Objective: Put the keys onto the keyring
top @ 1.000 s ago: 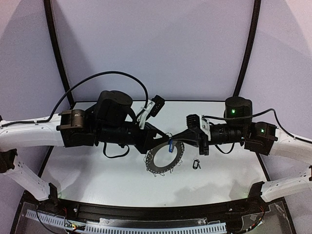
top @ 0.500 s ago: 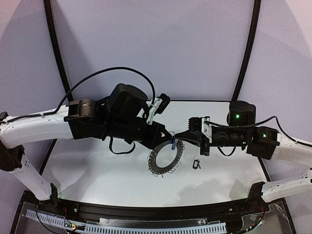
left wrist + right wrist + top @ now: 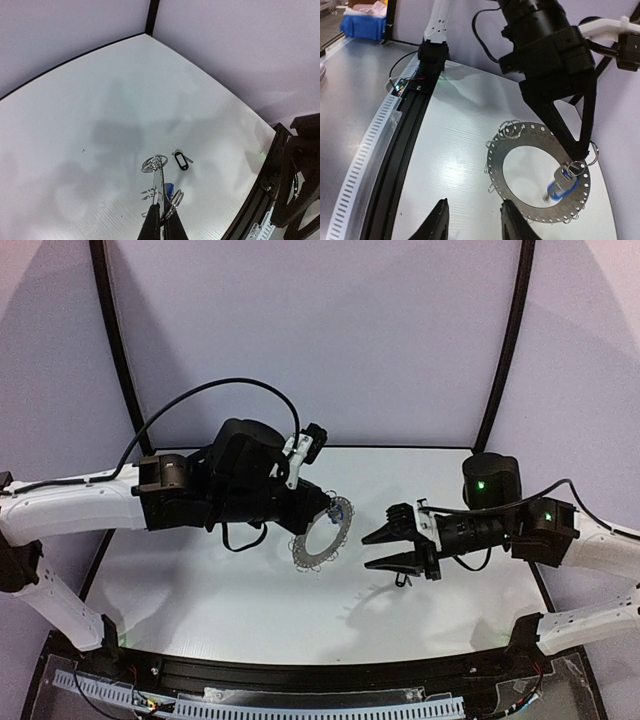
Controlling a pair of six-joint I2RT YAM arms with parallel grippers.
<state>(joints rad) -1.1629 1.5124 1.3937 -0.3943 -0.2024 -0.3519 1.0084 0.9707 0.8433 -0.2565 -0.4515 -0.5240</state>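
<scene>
the left hand (image 3: 324, 508) and the tilted keyring (image 3: 496, 170) it pinches fill the middle of the tabletop (image 3: 200, 590). an open gap separates the ring from the spread right hand (image 3: 372, 551). the black-headed key (image 3: 181, 160) lies just beneath that hand. the left side and near strip are bare.

From above, the black key (image 3: 401, 581) lies partly under the right hand (image 3: 368, 552). What shows of it is too small to read its shape. In its own wrist view the left hand (image 3: 161, 212) is cut off by the bottom edge, with only the finger ends in sight. The ring (image 3: 160, 185) between them stands edge-on, so its hole is hidden. Just beside it the blue key (image 3: 168, 189) is half covered. In the right wrist view that key is blurred and its blade unreadable, and the right hand's fingers run off the bottom edge.
</scene>
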